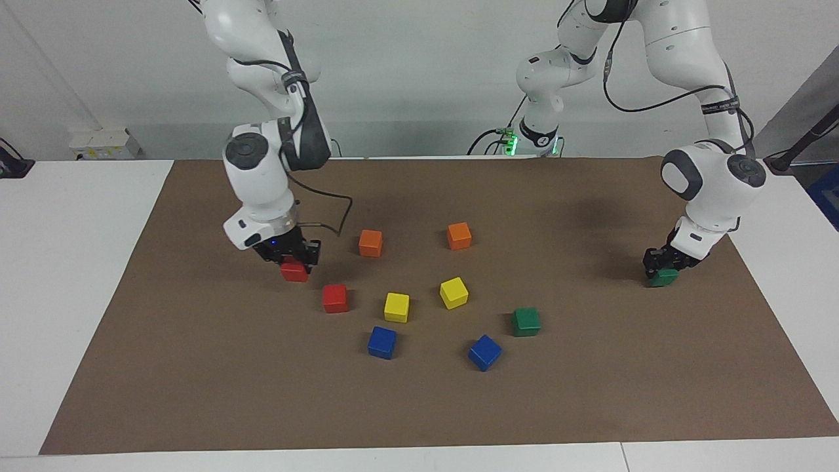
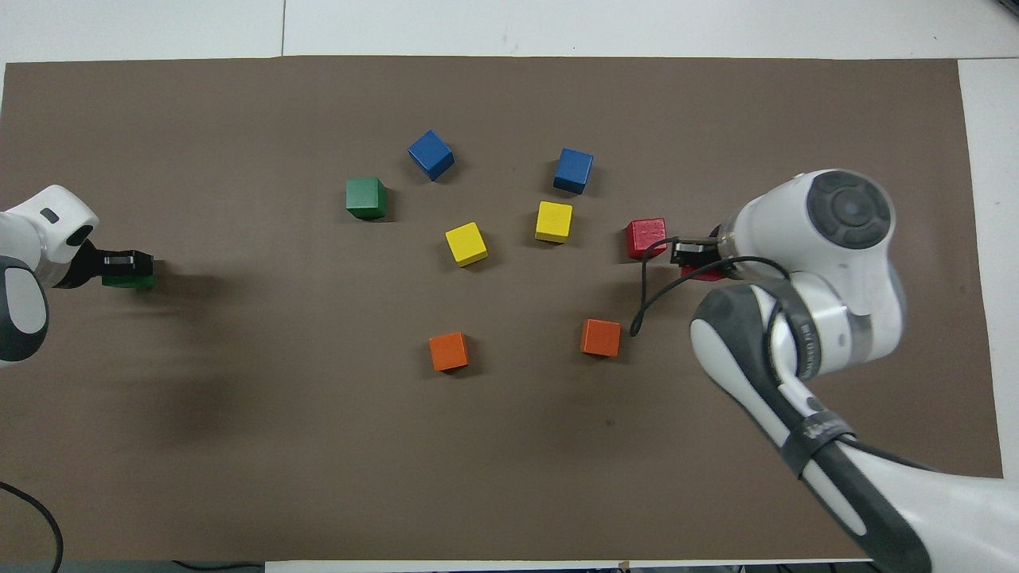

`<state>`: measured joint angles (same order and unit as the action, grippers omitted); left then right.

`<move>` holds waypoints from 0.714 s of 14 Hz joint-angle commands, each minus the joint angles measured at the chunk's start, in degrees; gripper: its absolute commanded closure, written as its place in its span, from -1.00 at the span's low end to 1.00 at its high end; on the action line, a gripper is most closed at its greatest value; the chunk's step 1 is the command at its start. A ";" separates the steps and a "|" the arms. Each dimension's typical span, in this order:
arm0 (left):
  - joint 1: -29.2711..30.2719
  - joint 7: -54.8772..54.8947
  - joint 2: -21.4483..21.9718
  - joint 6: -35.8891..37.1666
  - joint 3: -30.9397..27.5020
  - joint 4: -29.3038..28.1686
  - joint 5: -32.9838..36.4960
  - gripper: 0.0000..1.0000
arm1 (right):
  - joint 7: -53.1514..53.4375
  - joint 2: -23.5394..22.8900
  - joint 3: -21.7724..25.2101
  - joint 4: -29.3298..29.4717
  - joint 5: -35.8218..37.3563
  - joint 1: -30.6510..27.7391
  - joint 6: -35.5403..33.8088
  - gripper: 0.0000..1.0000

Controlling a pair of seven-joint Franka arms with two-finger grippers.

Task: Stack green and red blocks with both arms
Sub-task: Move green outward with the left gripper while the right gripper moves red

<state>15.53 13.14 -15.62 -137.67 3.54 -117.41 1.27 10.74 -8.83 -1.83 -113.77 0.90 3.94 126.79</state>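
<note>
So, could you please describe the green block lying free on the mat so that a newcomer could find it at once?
Start from the brown mat and its cluster of coloured cubes. The free green block is the cluster's outermost cube toward the left arm's end, beside a blue cube. It is the only green one resting untouched; the other green block is in the left gripper.

Two white jointed arms, the right arm (image 1: pixel 259 174) and the left arm (image 1: pixel 711 180), were fitted with round grey joint caps, dark grey elbow covers, looping black cables and small black grippers
</note>
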 commanded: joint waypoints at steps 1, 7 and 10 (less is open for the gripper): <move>1.26 0.84 -0.47 -1.90 0.76 -0.54 1.02 1.00 | -9.57 -1.10 -0.55 2.41 -0.28 -5.68 -0.76 0.97; 1.00 6.99 -0.56 0.02 0.68 1.47 1.02 -1.00 | -15.48 -2.42 -0.37 -0.74 -0.28 -9.29 5.39 0.97; -0.05 6.90 -0.82 10.36 0.76 10.76 1.11 -1.00 | -17.68 -3.56 -0.46 -2.24 -0.28 -10.44 8.03 0.96</move>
<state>15.84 19.49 -16.10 -134.56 4.13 -113.27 1.27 -4.81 -12.25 -1.59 -114.63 0.92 -5.01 132.66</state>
